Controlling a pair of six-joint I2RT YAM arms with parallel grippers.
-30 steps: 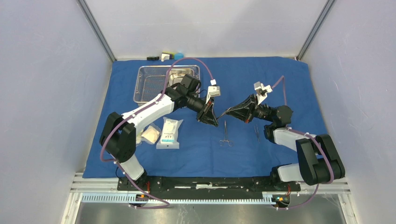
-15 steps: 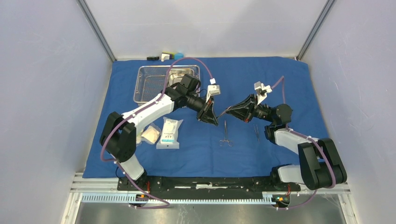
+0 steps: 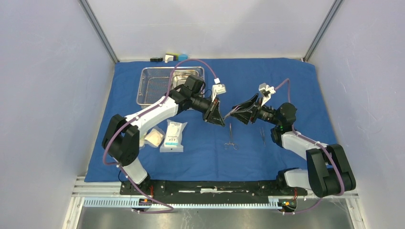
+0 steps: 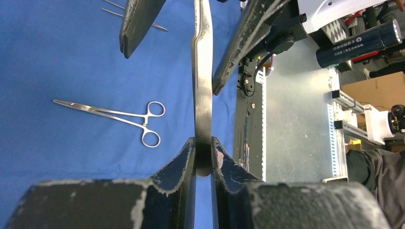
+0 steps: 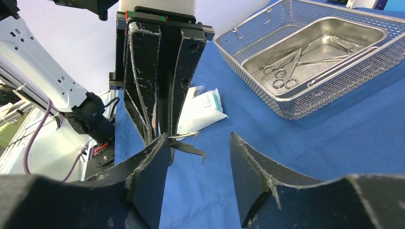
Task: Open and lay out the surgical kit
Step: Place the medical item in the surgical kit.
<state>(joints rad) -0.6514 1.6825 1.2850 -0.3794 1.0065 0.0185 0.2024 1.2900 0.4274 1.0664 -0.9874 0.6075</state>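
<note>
Left claw (image 4: 203, 149) pinches the instrument (image 4: 201, 95) by one end, right claw (image 5: 199, 143) spread: you risk it pivoting loose above the cloth (image 4: 71, 57).

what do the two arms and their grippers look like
The left arm and right arm have white links with bulky black joints; a mauve cable loops along each. A small white bracket sits at each wrist. The left gripper and right gripper are black, with broad wedge-shaped fingers scuffed pale at the edges.
</note>
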